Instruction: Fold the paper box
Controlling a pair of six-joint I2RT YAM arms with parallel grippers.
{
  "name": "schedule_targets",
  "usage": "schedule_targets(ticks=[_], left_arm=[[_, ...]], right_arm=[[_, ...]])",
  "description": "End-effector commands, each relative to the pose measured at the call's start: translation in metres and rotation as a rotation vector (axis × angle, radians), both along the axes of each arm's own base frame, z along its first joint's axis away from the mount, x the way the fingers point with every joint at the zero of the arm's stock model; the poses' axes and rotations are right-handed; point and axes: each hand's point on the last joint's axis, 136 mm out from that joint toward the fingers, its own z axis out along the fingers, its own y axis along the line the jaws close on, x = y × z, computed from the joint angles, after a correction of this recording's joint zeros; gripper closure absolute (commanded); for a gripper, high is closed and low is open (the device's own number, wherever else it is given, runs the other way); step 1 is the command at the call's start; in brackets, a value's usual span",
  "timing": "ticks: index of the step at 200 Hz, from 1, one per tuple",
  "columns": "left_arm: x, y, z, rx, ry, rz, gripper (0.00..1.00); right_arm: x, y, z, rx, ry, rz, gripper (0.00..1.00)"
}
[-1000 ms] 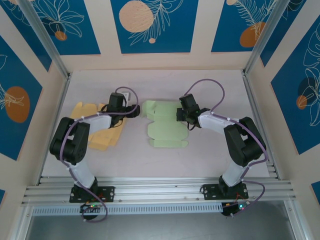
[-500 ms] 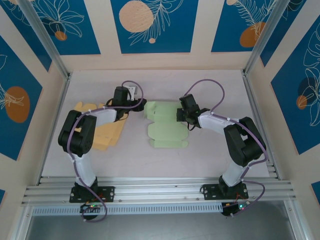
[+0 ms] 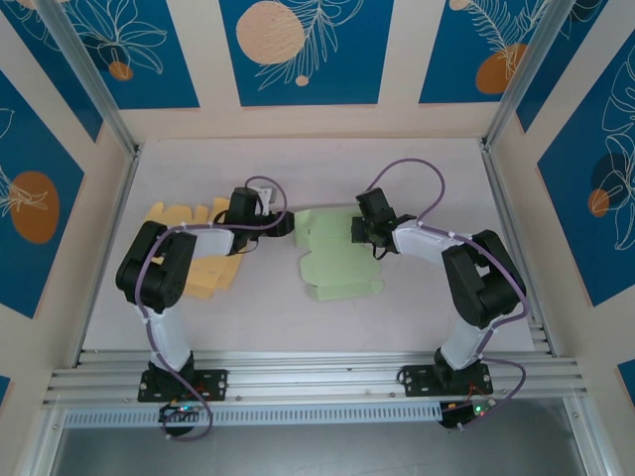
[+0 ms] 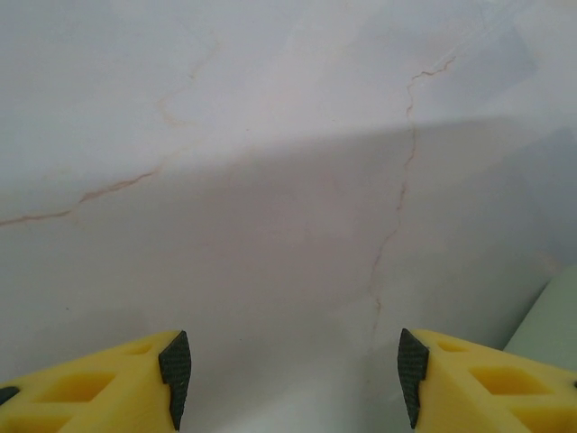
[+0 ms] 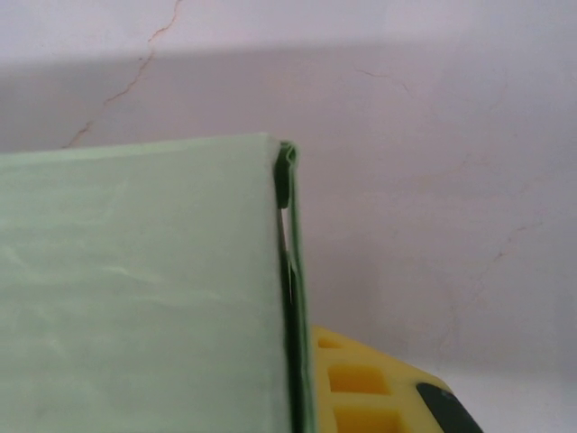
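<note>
Top external view shows me the flat pale-green paper box blank point(image 3: 337, 260) on the pale marbled table point(image 3: 427, 178), right gripper point(image 3: 368, 233) pinched shut on its right side, left gripper point(image 4: 293, 370) part-open and empty beside it — a careless pull could tear the sheet or slip it free.

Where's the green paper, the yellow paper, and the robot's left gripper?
green paper point(image 3: 337, 263), top view, on its flat middle.
yellow paper point(image 3: 205, 281), top view, on its bare near part.
left gripper point(image 4: 293, 368), left wrist view, midway between its yellow fingertips.
</note>
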Motion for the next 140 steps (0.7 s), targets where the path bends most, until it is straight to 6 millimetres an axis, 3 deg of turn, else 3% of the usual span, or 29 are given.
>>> schedule_targets(ticks=[1, 23, 71, 88, 140], left_arm=[[-0.010, -0.018, 0.020, -0.064, -0.038, -0.056, 0.37], [-0.017, -0.027, 0.018, -0.076, -0.029, -0.077, 0.38], [-0.022, -0.046, 0.022, -0.171, -0.011, -0.013, 0.53], [-0.021, -0.045, 0.023, -0.186, -0.008, 0.033, 0.57], [-0.033, -0.037, 0.020, -0.129, -0.047, 0.047, 0.57]], right_arm=[[0.007, 0.005, 0.005, 0.027, -0.013, -0.013, 1.00], [0.006, 0.005, 0.005, 0.025, -0.014, -0.008, 1.00], [0.005, 0.005, 0.003, 0.025, -0.006, -0.009, 1.00], [0.005, 0.005, 0.003, 0.023, -0.004, -0.007, 1.00], [0.003, 0.004, 0.003, 0.018, -0.002, -0.008, 1.00]])
